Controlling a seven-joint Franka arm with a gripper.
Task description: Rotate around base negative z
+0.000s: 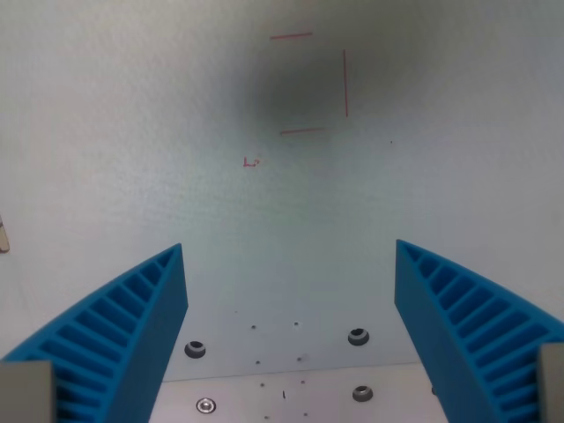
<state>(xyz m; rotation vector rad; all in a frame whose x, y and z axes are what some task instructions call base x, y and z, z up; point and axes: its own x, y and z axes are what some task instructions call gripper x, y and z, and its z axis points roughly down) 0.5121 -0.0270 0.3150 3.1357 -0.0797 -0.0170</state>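
Pale grey-white matte table surface (115, 132): fills nearly the whole wrist view; faintly speckled, with a soft dark shadow patch in the upper middle.

Gripper (291, 304): two blue ribbed plastic fingers (132, 326), one rising from the lower corner at the wrist view's left, the other at the wrist view's right. Jaws stand wide apart with bare table between them; nothing is held or touched. The task's thing is the arm itself, seen here only as this claw, poised over the table.

Lighter metal plate (264, 401): a strip along the bottom edge between the fingers, carrying several round screws (358, 336) and small dark holes.

Thin red line markings (345, 84): three strokes forming an incomplete square, upper middle, lying over the shadow patch, well apart from the fingers.

Small red scribble mark (251, 162): just below and to the wrist view's left of the square outline; shape too small to read.
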